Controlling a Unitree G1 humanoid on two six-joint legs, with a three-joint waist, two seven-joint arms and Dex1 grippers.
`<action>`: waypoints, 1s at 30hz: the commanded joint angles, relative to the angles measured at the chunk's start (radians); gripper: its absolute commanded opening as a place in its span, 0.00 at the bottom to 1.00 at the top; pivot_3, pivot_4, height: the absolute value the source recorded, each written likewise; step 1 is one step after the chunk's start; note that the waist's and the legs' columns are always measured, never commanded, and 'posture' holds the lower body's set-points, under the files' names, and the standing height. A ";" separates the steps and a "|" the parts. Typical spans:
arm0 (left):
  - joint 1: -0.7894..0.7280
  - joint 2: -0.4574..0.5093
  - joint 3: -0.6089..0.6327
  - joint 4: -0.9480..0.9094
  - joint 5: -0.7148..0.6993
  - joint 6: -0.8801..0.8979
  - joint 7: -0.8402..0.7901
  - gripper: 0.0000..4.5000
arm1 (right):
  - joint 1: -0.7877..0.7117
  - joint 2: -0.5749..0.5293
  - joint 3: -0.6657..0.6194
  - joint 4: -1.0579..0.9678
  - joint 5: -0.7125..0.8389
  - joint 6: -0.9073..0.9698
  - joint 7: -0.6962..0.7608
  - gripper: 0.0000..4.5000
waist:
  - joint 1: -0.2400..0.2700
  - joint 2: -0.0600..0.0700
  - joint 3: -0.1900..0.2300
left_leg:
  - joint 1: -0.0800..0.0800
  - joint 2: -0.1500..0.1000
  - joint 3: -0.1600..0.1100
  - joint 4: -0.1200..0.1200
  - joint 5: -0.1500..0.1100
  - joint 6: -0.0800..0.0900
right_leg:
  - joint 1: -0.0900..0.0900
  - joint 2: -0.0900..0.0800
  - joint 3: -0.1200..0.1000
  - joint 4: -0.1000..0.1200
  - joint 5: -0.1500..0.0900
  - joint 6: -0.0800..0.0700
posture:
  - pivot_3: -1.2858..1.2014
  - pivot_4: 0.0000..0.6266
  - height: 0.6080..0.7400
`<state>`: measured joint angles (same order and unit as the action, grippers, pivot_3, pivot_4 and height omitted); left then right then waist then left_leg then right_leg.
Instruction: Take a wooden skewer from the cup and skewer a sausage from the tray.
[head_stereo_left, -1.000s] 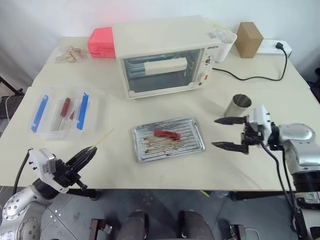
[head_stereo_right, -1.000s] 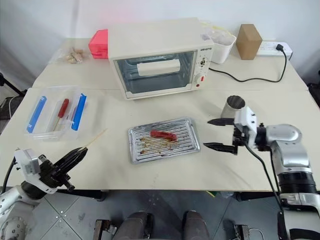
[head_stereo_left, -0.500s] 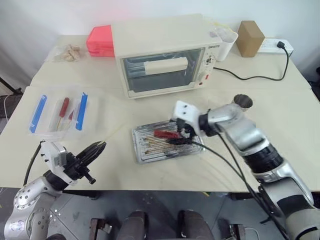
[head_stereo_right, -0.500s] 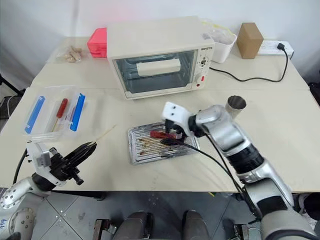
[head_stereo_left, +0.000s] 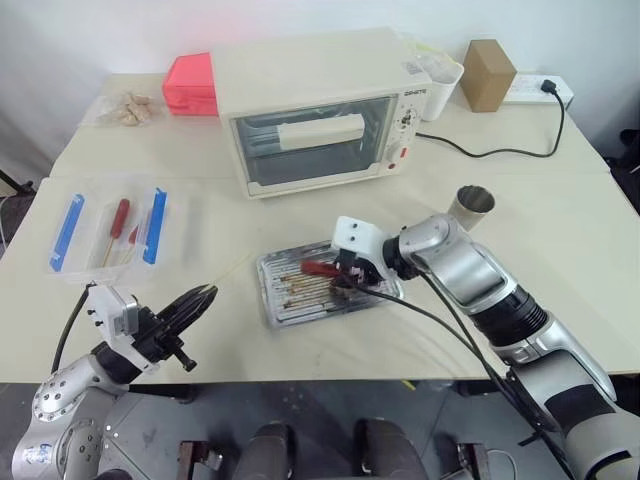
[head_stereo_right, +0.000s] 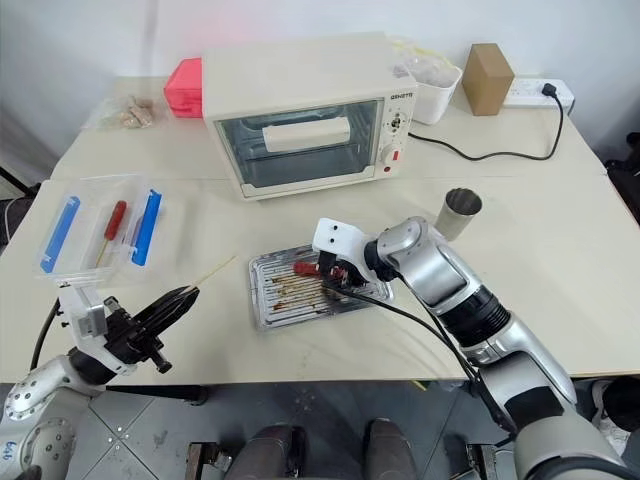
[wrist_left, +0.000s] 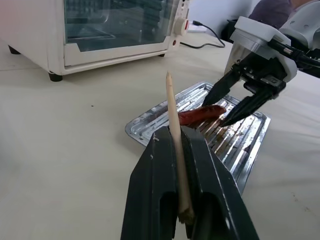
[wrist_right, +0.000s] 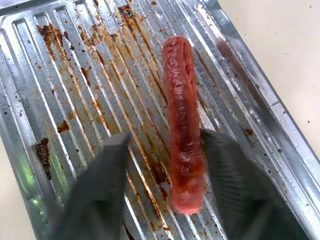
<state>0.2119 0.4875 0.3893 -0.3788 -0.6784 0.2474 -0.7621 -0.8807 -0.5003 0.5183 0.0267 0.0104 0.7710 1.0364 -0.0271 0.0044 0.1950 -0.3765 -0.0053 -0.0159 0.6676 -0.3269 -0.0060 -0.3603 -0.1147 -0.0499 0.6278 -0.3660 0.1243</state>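
From the left eye view, the sausage (head_stereo_left: 320, 268) is seen on the tray (head_stereo_left: 285, 305), straddled by the right tool (head_stereo_left: 341, 281). In the left wrist view, the wooden skewer (wrist_left: 176, 150) is clamped by the left tool (wrist_left: 184, 192). In the right wrist view, the right tool's fingers (wrist_right: 97, 185) stand apart on either side of the sausage.

Pale cream table (head_stereo_left: 560, 260) against white wall (head_stereo_left: 100, 30), grey floor (head_stereo_left: 330, 400) beneath.
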 joint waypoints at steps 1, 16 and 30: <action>0.001 0.003 -0.001 -0.031 0.001 -0.015 0.001 0.00 | -0.011 -0.001 -0.002 -0.009 -0.010 -0.022 0.005 0.19 | 0.000 0.000 0.000 | 0.000 0.000 0.000 0.000 0.000 0.000 | 0.000 0.000 0.000 0.000 0.000 0.000 | 0.52 0.24 1.00; -0.100 0.142 -0.100 0.029 -0.028 0.033 -0.250 0.00 | 0.076 -0.267 -0.267 0.064 0.188 -0.615 0.399 0.12 | 0.001 -0.001 0.000 | 0.000 -0.002 0.000 0.000 0.000 0.001 | 0.001 0.001 -0.001 -0.002 0.000 0.000 | 0.52 0.24 1.00; -0.283 0.129 -0.287 0.115 0.017 0.062 -0.338 0.00 | 0.146 -0.328 -0.319 -0.075 0.245 -0.565 0.435 0.12 | 0.003 -0.001 0.001 | 0.002 0.000 0.001 0.000 0.000 0.000 | 0.002 0.000 0.000 -0.001 0.000 0.000 | 0.52 0.24 1.00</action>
<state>-0.0650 0.6253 0.1091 -0.2626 -0.6686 0.3245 -1.0893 -0.7337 -0.8145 0.2275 -0.0060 0.2335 0.1935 1.4731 -0.0241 0.0036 0.1957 -0.3747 -0.0054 -0.0146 0.6681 -0.3264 -0.0055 -0.3583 -0.1145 -0.0500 0.6274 -0.3658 0.1248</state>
